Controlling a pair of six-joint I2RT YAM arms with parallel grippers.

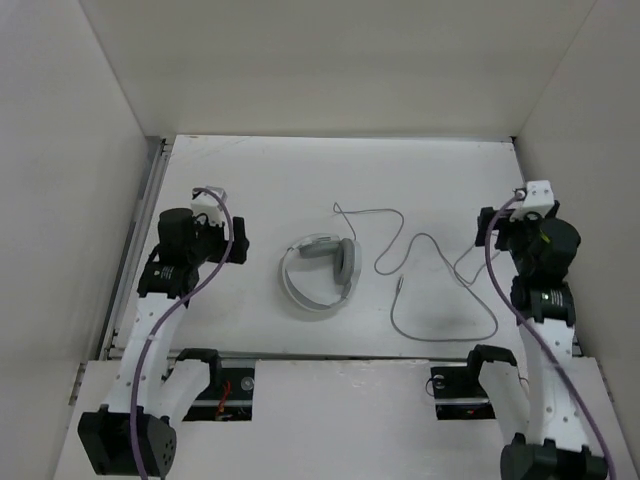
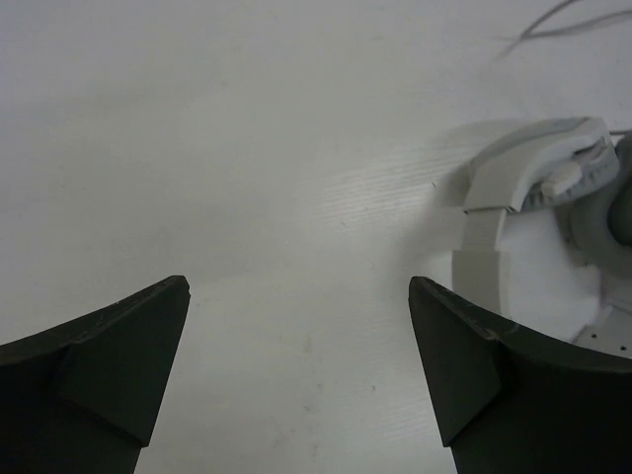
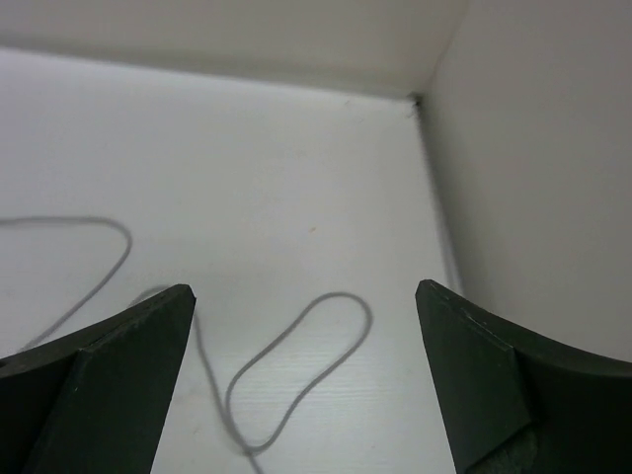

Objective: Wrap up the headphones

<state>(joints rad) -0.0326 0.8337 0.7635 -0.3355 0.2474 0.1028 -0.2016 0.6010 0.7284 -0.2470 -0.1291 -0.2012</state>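
Observation:
The white headphones [image 1: 318,272] lie flat in the middle of the table, grey ear cups at the upper right. Their thin grey cord [image 1: 430,300] trails right in loose loops toward the right arm. My left gripper [image 1: 240,245] is open and empty, just left of the headphones. In the left wrist view [image 2: 299,286] the headband and an ear cup [image 2: 538,183] show at the right. My right gripper [image 1: 485,228] is open and empty, above a loop of the cord [image 3: 296,365] seen between its fingers in the right wrist view [image 3: 306,291].
White walls [image 1: 90,200] enclose the table on the left, back and right. The right wall [image 3: 533,148] stands close beside the right gripper. Purple arm cables [image 1: 200,280] run along both arms. The arm bases sit at the near edge.

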